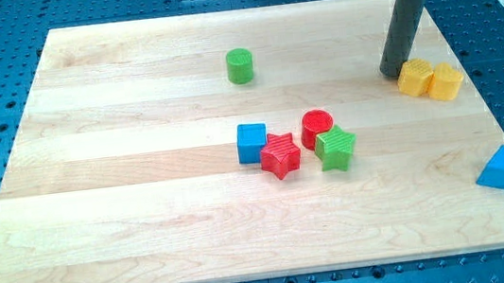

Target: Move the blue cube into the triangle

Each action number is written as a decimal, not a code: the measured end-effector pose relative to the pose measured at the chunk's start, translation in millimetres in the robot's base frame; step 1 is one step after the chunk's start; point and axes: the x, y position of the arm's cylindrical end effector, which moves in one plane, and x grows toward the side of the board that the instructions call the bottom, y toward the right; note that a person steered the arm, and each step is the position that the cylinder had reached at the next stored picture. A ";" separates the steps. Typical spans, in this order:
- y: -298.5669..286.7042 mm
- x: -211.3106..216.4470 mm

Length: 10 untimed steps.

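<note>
The blue cube (252, 142) sits near the board's middle, touching the red star (280, 154) on its right. The blue triangle (502, 170) lies at the view's lower right, near the board's right edge. My tip (391, 73) is at the view's upper right, just left of two yellow blocks (415, 76) (446, 81), far from the blue cube.
A red cylinder (316, 127) and a green star (335, 146) lie right of the red star, between the cube and the triangle. A green cylinder (240, 66) stands at the upper middle. The wooden board (128, 222) rests on a blue perforated table.
</note>
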 end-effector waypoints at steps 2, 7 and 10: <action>-35.3 26.4; -98.4 33.2; -209.9 76.3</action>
